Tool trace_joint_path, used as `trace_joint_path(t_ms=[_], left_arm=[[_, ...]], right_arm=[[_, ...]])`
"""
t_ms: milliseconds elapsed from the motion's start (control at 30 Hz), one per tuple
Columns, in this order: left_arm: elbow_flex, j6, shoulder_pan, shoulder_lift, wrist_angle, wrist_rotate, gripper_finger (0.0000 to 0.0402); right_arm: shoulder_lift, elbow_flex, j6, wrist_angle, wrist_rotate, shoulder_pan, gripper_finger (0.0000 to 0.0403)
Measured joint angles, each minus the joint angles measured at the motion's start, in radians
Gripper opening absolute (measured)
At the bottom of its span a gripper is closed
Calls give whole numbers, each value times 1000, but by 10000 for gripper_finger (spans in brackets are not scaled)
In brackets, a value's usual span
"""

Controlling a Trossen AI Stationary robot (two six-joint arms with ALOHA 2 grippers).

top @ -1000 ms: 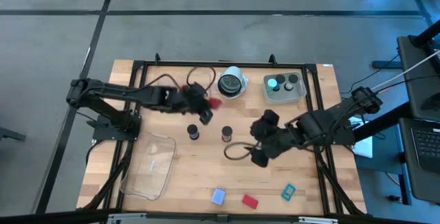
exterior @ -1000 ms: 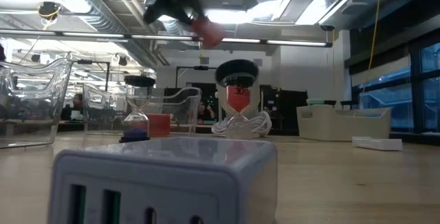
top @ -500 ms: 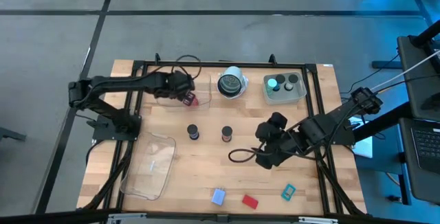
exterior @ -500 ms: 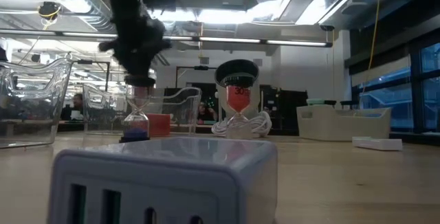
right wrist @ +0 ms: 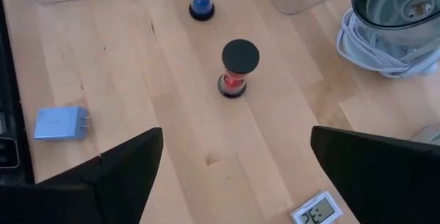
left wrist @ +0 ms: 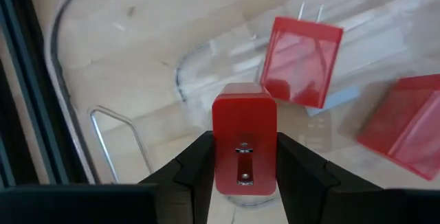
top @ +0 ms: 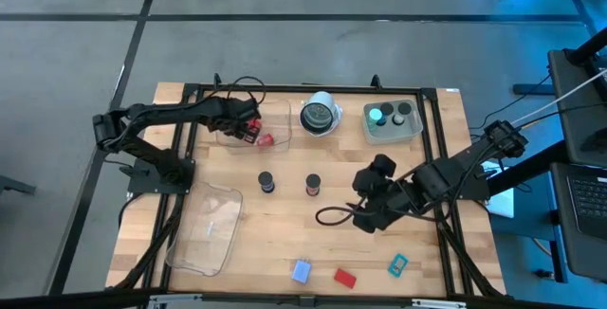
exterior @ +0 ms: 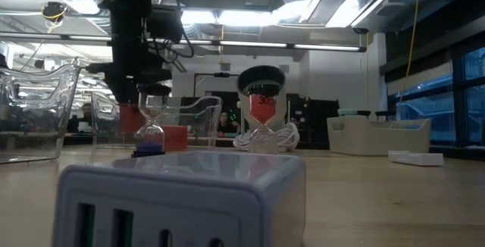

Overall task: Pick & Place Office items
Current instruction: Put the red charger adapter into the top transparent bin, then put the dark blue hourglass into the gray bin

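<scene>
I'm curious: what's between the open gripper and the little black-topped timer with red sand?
Just bare wooden table between the right gripper and the red sand timer, in the right wrist view.

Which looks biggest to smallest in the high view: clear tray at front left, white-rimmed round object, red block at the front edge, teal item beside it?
1. clear tray
2. white-rimmed round object
3. red block and teal item: look alike, not ranked.

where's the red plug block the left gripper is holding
In the high view the red plug block sits in the left gripper, over the clear tray at the table's far left, beside another red block.
</scene>
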Motion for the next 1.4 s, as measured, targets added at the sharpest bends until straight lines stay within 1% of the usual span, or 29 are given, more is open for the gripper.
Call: trace_joint_path(t_ms=[67,167,533,667,867,1067,1200,1333,1400], left_arm=[[-16,1,10,0,12,25,125],[-32,1,16,-1,31,37,125],[-39,3,15,0,66,20,126],[-39,44,15,0,74,20,126],[-39,47,15,0,73,21,127],[-39,48,14,1,73,51,156],[-39,47,14,1,72,50,173],[-35,86,14,-4,61,46,177],[-9,100,14,-15,27,45,175]], right_arm=[[0,0,-4,0,0,0,372],[0,0,-4,0,0,0,372],[0,0,-4,0,0,0,372],[0,0,-4,0,0,0,372],[0,0,-5,0,0,0,372],[0,0,-5,0,0,0,372],[0,0,-5,0,0,0,372],[0,0,-4,-1,-7,0,372],[0,0,1,-1,-40,0,372]])
